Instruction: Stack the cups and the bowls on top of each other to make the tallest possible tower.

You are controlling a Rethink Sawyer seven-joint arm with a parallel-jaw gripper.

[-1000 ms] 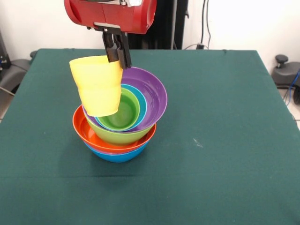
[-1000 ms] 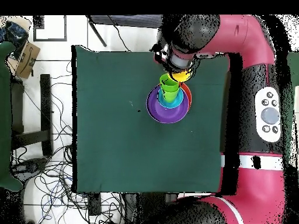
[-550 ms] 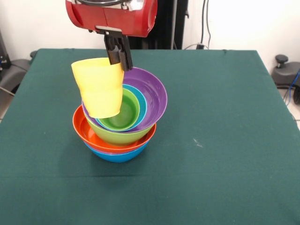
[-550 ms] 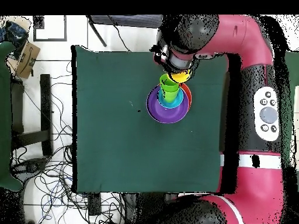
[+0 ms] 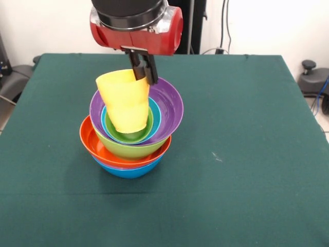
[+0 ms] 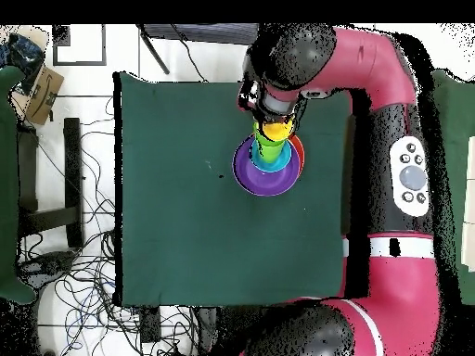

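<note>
The tower stands on the green table (image 5: pixel 247 128): a blue bowl (image 5: pixel 128 171) at the bottom, then an orange bowl (image 5: pixel 92 146), a lime green bowl (image 5: pixel 128 150), a tilted purple bowl (image 5: pixel 172 105) and a small cyan bowl (image 5: pixel 156 116). A light green cup (image 5: pixel 126 137) sits inside the cyan bowl. My gripper (image 5: pixel 144 67) is shut on the rim of the pale yellow cup (image 5: pixel 126 100), which hangs tilted with its base down in the green cup's mouth. From overhead, most of the yellow cup's top shows just below the gripper, over the green cup (image 6: pixel 269 148) and purple bowl (image 6: pixel 255 176).
The tower stands left of centre in the front view, with bare cloth to its right and front. Overhead, cables (image 6: pixel 74 278) and a cardboard box (image 6: pixel 37 88) lie on the floor past the table's left edge.
My gripper has carried the yellow cup rightward in the front view, from beside the tower's left rim to over its centre, and lowered its base into the green cup.
</note>
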